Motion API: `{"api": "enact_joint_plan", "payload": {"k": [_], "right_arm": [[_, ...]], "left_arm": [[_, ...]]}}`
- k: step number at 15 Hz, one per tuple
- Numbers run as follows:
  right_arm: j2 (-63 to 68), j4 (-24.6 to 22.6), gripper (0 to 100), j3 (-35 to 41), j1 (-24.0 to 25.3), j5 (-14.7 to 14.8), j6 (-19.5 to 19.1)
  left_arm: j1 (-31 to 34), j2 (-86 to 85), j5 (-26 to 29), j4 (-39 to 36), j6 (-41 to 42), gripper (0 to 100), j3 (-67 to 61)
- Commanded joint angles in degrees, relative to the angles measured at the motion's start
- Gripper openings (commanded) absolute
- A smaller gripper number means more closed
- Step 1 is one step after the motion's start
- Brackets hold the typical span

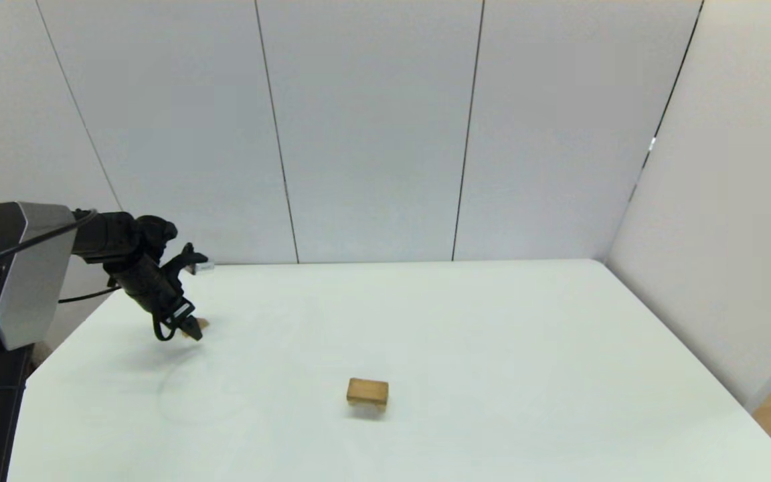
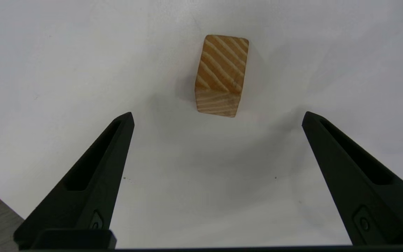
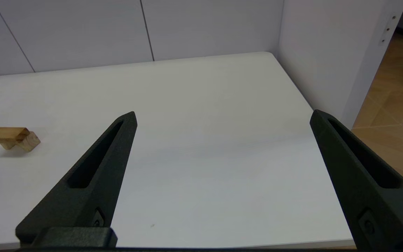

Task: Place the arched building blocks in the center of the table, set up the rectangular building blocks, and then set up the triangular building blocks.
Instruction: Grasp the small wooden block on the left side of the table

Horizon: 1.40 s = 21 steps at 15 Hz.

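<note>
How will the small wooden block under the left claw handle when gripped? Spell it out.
Solid grained wood: the small wooden block is probably stiff and light. Its faces look smooth, so it may slip or twist unless the open left claw closes squarely. It lies flat on the table; rolling seems unlikely.

Bright, even, diffuse light from overhead. Soft faint shadows on large plain white tabletop point(image 1: 492, 335) under small light-wood arched block point(image 1: 367, 391) and black left gripper point(image 1: 188, 329). No glare; head view slightly soft.
</note>
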<state>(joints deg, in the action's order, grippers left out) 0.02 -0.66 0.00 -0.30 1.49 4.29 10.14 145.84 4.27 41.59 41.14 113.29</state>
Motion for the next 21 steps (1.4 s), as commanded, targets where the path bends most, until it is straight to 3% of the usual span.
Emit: {"api": "enact_joint_plan", "payload": {"k": [1,10,11,21], "right_arm": [[0.0,0.0,100,0.0,0.0,0.0,0.0],[0.0,0.0,100,0.0,0.0,0.0,0.0],[0.0,0.0,100,0.0,0.0,0.0,0.0],[0.0,0.0,100,0.0,0.0,0.0,0.0]], "left_arm": [[0.0,0.8,0.0,0.1,-0.2,100,0.5],[0.0,1.4,0.2,-1.5,-0.8,100,0.6],[0.0,1.5,0.2,-1.5,-0.8,0,0.6],[-0.2,2.5,0.3,-3.3,-0.7,0,0.6]]}}
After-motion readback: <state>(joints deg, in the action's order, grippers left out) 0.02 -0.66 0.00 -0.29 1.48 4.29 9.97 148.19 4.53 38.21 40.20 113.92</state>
